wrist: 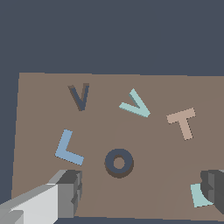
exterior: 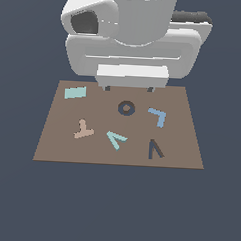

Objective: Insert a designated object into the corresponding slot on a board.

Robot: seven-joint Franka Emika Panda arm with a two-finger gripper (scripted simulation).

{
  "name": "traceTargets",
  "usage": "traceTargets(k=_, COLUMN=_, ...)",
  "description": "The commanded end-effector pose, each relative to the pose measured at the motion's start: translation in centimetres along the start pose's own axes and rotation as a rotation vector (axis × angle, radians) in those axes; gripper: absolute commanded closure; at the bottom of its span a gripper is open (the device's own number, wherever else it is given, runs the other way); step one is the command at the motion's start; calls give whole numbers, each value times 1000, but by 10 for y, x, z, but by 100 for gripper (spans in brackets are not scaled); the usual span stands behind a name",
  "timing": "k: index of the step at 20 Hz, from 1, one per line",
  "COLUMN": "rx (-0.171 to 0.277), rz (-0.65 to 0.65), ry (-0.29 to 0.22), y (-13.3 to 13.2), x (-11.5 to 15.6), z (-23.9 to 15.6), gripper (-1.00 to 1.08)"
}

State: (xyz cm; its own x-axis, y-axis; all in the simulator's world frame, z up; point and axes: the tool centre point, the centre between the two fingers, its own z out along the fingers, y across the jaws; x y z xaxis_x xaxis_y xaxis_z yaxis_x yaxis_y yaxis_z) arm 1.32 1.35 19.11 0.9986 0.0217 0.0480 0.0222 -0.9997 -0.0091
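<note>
The pale teal V-shaped piece [exterior: 116, 139] [wrist: 136, 105] lies flat on the brown board [exterior: 182, 135] [wrist: 39, 109], near its front middle. The dark navy V-shaped slot [exterior: 154, 149] [wrist: 79, 96] is on the board toward the exterior view's right, apart from the piece. My gripper [exterior: 129, 88] [wrist: 144, 190] hangs over the board's far edge, open and empty, with its fingers [wrist: 70, 188] wide apart. It is well away from both the piece and the slot.
Also on the board are a dark ring-shaped mark [exterior: 125, 108] [wrist: 119, 162], a blue L-shaped piece [exterior: 158, 116] [wrist: 67, 148], a tan T-shaped piece [exterior: 83, 130] [wrist: 183, 121] and a pale teal rectangle [exterior: 75, 92] [wrist: 199, 195]. The arm's bulky white body [exterior: 132, 38] looms behind the board.
</note>
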Motion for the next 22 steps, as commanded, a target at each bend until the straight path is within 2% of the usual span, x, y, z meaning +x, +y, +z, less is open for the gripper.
traceTargets(k=1, rx=0, rz=0, ry=0, y=0, x=0, z=0, gripper=-92)
traceTargets(k=12, rx=2, rz=-75, ry=-4, y=5, x=3, z=12, gripper=-92)
traceTargets(k=22, rx=6, rz=-282, ry=-15, y=16, x=15, z=45, gripper=-92)
